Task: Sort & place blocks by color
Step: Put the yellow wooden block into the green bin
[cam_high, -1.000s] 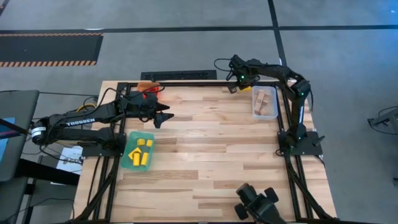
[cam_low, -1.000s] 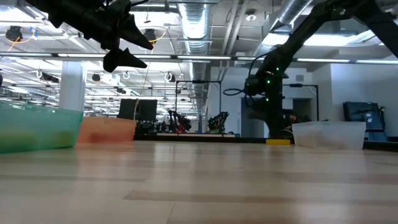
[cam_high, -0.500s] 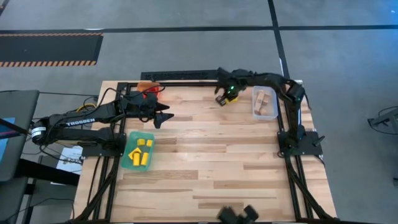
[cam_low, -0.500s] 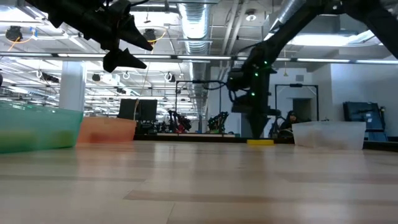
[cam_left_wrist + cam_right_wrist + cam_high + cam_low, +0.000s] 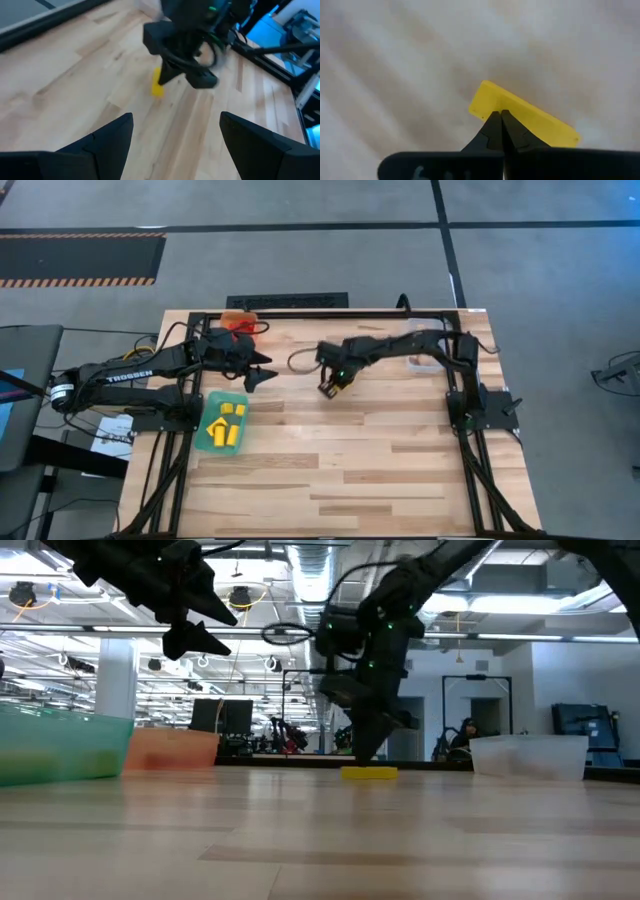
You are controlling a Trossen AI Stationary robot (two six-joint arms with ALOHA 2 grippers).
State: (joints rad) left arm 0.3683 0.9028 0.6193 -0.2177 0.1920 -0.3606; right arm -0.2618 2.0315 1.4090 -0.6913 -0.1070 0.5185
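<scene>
Right pincer (image 5: 329, 388) has swung centreward; teal bin (image 5: 212, 442) holds yellow blocks (image 5: 224, 425).

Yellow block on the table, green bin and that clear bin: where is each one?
Yellow block (image 5: 368, 773), low view, its front face.
Green bin (image 5: 213, 399), high view, its near rim.
Clear bin (image 5: 528, 755), low view, its front wall.

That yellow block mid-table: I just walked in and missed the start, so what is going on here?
The right arm's tool is shut, its tips down against a flat yellow wooden block lying on the wooden table, apparently nudging it rather than gripping it. The left arm's tool hovers open near the green bin, which holds yellow blocks. An orange bin sits at the far edge.
</scene>
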